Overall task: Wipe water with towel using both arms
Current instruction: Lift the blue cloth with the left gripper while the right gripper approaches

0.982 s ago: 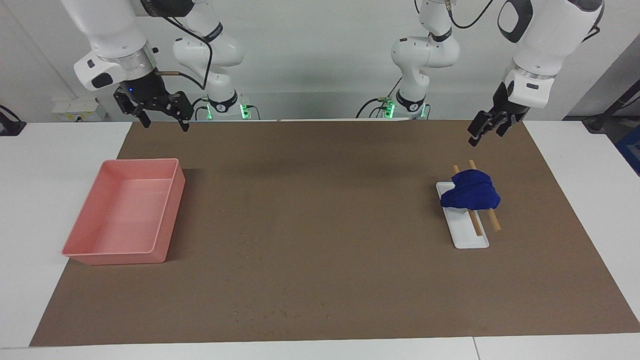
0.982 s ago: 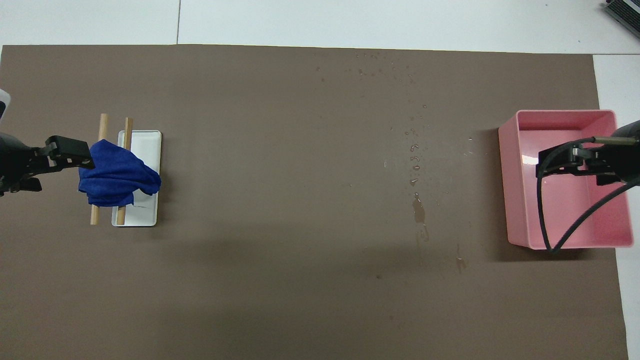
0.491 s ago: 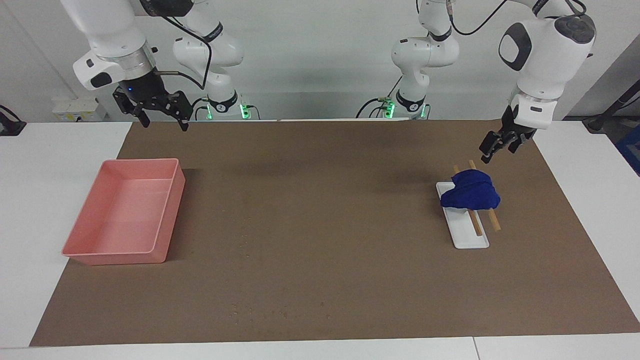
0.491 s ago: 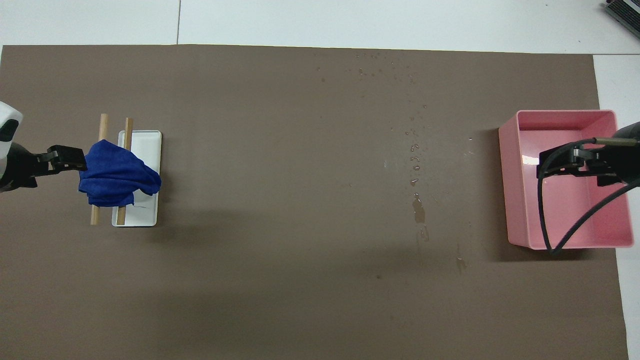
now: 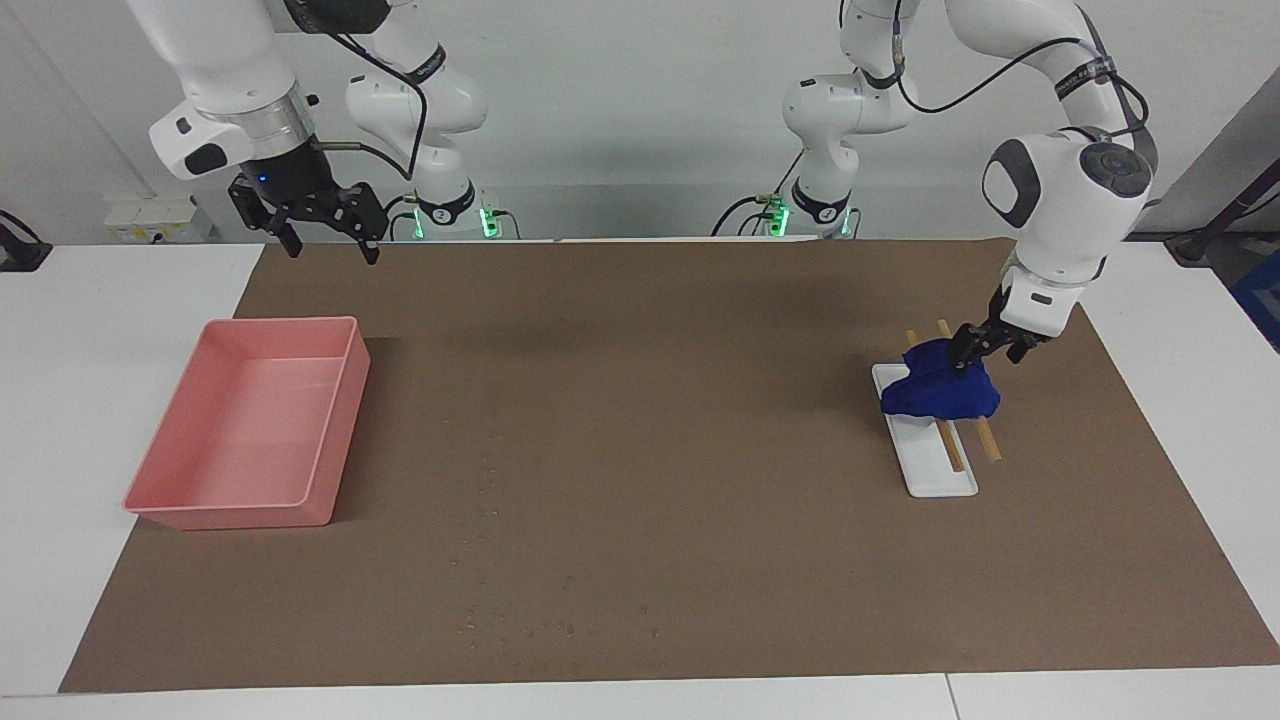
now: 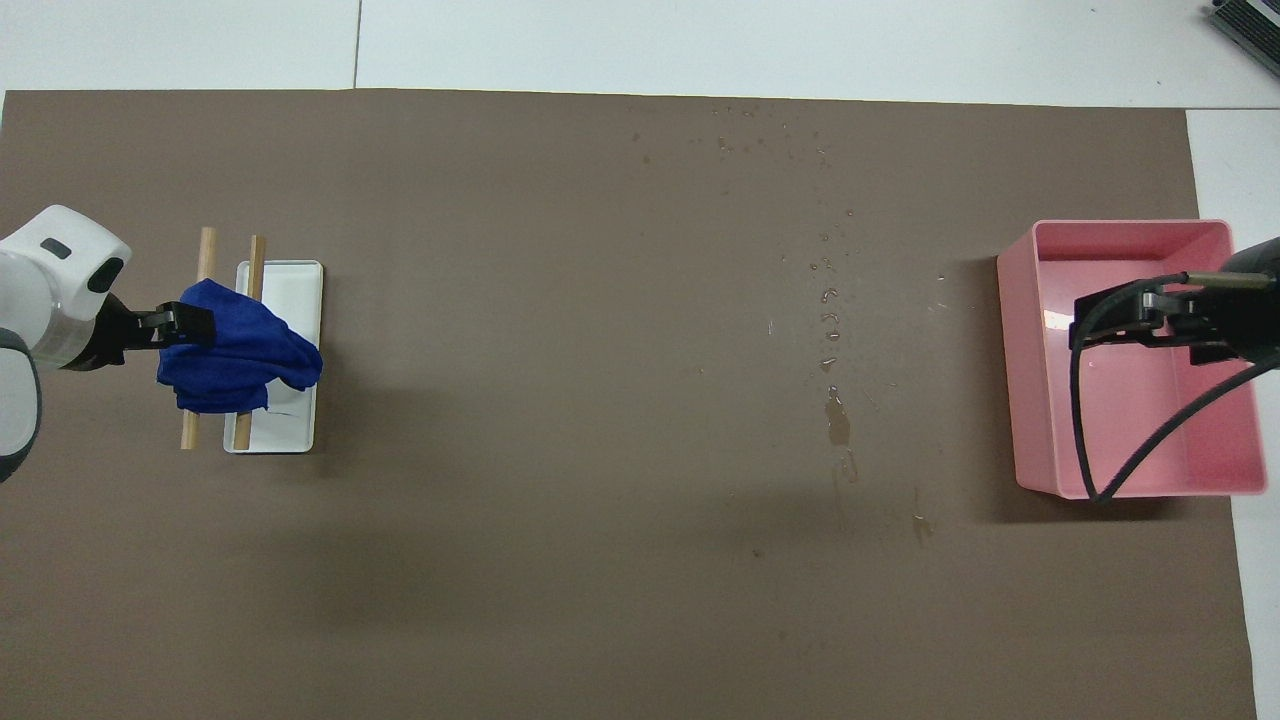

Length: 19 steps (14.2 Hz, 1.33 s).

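Descended since the earlier frames, the left gripper (image 5: pixel 968 352) now meets the towel (image 5: pixel 940 391), which is draped over two wooden sticks (image 5: pixel 948 443) on the white dish (image 5: pixel 940 478) toward the left arm's end of the table (image 5: pixel 640 480); finger spacing cannot be determined. Right gripper (image 5: pixel 320 228), fingers spread, waits over the pink tray (image 5: pixel 330 430). Risk: a shallow pinch may drag the sticks or shift the dish during lifting.

Royal-blue towel (image 5: pixel 940 393), white dish (image 5: pixel 935 470), pale wooden sticks (image 5: pixel 988 440), pink tray (image 5: pixel 170 480), brown mat (image 5: pixel 640 450).

Towel (image 5: pixel 938 394) on sticks (image 5: pixel 948 448) across dish (image 5: pixel 928 468), tray (image 5: pixel 312 420) toward right arm's end
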{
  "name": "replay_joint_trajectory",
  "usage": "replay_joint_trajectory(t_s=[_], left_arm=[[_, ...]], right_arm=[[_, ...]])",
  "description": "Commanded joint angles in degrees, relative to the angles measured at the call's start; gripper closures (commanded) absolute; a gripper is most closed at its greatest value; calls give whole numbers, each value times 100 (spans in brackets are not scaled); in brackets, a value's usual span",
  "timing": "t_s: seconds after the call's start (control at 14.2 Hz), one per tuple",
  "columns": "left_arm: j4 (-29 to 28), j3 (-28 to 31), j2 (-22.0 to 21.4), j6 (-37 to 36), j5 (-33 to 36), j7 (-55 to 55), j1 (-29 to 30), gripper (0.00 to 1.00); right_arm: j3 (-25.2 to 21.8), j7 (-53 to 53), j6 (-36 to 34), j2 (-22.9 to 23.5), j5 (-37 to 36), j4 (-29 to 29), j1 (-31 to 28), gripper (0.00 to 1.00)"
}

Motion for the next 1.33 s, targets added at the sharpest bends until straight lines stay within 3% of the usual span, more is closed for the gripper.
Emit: replay_joint_trajectory(t_s=[0.0, 0.07, 0.14, 0.28, 0.35, 0.42, 1.26], left_arm=[[-252, -39, -123, 171, 95, 54, 4, 0], [-295, -39, -132, 171, 95, 37, -22, 0], [-365, -39, -149, 188, 95, 28, -31, 8], [-357, -39, -149, 110, 95, -7, -31, 52], [-348, -30, -149, 75, 95, -68, -31, 80], [-331, -30, -149, 13, 95, -113, -31, 99], [969, -48, 79, -1594, 87, -340, -179, 100]], right_arm=[[46, -3, 146, -85, -125, -117, -14, 0], [37, -3, 146, -85, -125, -117, -14, 0], [46, 6, 137, -94, -116, -126, -14, 0], [46, 6, 128, -94, -116, -134, -14, 0], [46, 6, 128, -94, -107, -135, -14, 0], [46, 6, 128, -94, -107, -135, -14, 0], [55, 85, 137, -147, -19, -214, -14, 0]])
